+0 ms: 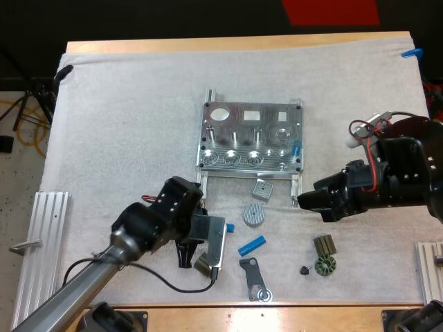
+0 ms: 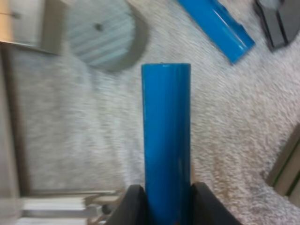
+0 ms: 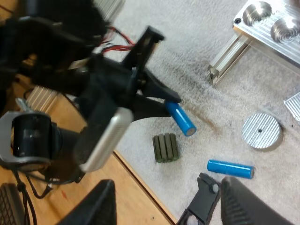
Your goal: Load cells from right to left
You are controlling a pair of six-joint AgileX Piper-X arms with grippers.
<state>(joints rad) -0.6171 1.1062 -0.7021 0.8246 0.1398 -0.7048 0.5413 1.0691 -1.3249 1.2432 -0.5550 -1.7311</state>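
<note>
The metal fixture point(image 1: 252, 135) lies mid-mat, with one blue cylinder point(image 1: 296, 147) standing in its right end. My left gripper point(image 1: 220, 228) hovers below the fixture's lower left corner, shut on a second blue cylinder point(image 2: 166, 136) that pokes out beyond its fingers point(image 2: 135, 206). The right wrist view shows that held cylinder point(image 3: 180, 118) above a dark ribbed block point(image 3: 165, 147). A third blue cylinder point(image 1: 252, 245) lies loose on the mat. My right gripper point(image 1: 309, 200) is open, right of the fixture's lower right leg, its fingers point(image 3: 243, 201) wide apart.
A round metal disc point(image 1: 255, 215) and a small square block point(image 1: 262, 189) lie below the fixture. A black lever point(image 1: 255, 278) sits near the front edge. Dark ribbed parts point(image 1: 324, 254) lie at the lower right. Aluminium rails point(image 1: 41, 235) flank the mat.
</note>
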